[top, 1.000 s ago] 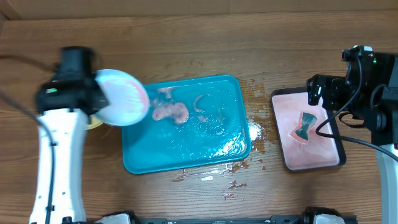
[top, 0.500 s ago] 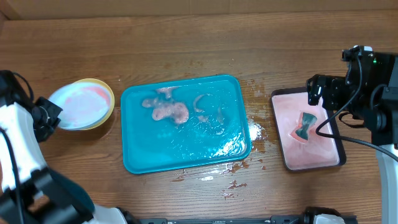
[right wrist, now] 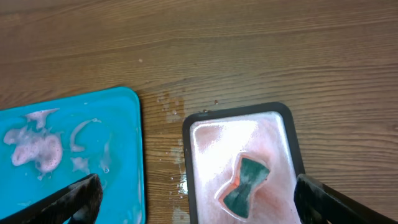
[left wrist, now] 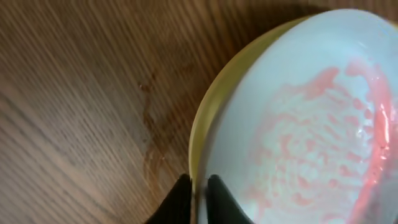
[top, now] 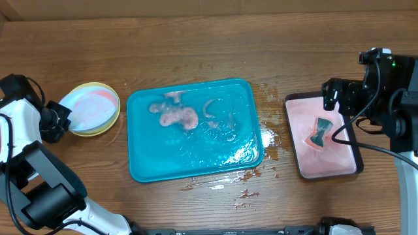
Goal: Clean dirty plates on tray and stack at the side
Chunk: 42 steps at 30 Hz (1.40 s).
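A light blue plate (top: 88,108) with a pink-red smear lies on a yellow-green plate (top: 116,111) on the table, left of the teal tray (top: 196,163). I cannot tell if another plate lies beneath. My left gripper (top: 55,121) is at the stack's left edge. In the left wrist view its fingers (left wrist: 198,196) are shut on the rim of the light blue plate (left wrist: 311,124), right beside the yellow-green rim (left wrist: 208,124). The teal tray holds only pink foam and water. My right gripper (right wrist: 202,205) is wide open and empty, held above the black-rimmed tray.
A small black-rimmed tray (top: 326,166) with a pinkish wet inside stands at the right and holds a dark green sponge (top: 321,132); both show in the right wrist view, the tray (right wrist: 186,168) and the sponge (right wrist: 245,180). Water and sauce spatter lies between the two trays.
My left arm swung left and lowered the light blue plate from above the teal tray's left edge onto the yellow-green plate. The right arm has not moved.
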Available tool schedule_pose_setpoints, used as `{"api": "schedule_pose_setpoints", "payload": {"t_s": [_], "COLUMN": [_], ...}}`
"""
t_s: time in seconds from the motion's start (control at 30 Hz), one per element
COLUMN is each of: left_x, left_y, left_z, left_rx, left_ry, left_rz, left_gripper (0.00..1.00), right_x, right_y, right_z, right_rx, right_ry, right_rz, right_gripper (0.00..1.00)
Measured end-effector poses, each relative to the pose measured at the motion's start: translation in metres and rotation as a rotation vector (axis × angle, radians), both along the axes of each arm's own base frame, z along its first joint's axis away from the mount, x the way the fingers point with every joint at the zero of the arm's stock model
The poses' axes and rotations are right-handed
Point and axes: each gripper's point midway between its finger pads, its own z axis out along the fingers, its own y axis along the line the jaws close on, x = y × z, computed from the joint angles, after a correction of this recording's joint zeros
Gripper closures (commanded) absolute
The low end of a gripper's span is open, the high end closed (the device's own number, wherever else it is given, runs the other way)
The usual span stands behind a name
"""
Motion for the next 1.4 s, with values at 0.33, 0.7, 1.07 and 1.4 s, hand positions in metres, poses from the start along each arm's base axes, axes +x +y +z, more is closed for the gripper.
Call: {"api": "schedule_pose_setpoints", "payload": {"t_s": [0.33, 0.7, 1.07, 1.4], "left_x": [0.011, 0.032, 0.036, -0.012], "left_y": [0.0, -0.026, -0.082, -0.161], "left_z": [0.002, 0.022, 0.185, 0.243], "left_rx": [-0.001, -0.001, 0.303, 0.389], "left_ry": [-0.047, -0.121, -0.445, -0.531], "left_rz": [-0.032, -0.175, -0.441, -0.744], "left_gripper": [0.0, 0.0, 0.09, 0.14], "right_x": [0.0, 0.0, 0.0, 0.0], "right_y": [0.0, 0.0, 0.0, 0.0], "right_z": [0.0, 0.0, 0.0, 0.0], "right_rx": [0.0, 0.0, -0.001, 0.0], "right_ry": [0.0, -0.001, 0.0, 0.0], "right_rz": [0.0, 0.0, 0.0, -0.001], "right_gripper": [0.0, 0.0, 0.0, 0.0]}}
